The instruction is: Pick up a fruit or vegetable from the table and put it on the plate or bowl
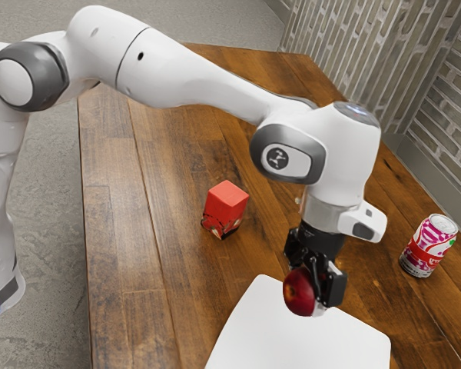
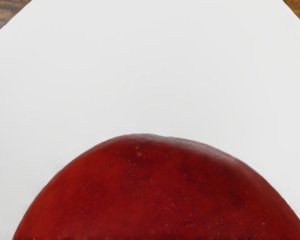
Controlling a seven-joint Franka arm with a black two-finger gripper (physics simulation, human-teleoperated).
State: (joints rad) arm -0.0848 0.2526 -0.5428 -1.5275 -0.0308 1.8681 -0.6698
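Note:
A dark red apple [image 1: 297,295] hangs just above the far edge of a white square plate [image 1: 292,338] at the table's near side. My black gripper [image 1: 307,296] is shut on the apple, with its fingers on either side of it. In the wrist view the apple [image 2: 155,195] bulges up large right under my hand, and the white plate [image 2: 150,65] spreads behind it.
A small red carton [image 1: 224,208] stands on the wooden table [image 1: 154,200] toward the exterior view's left of the gripper. A red and white soda can [image 1: 428,246] stands near the table's right edge. A brick wall rises behind.

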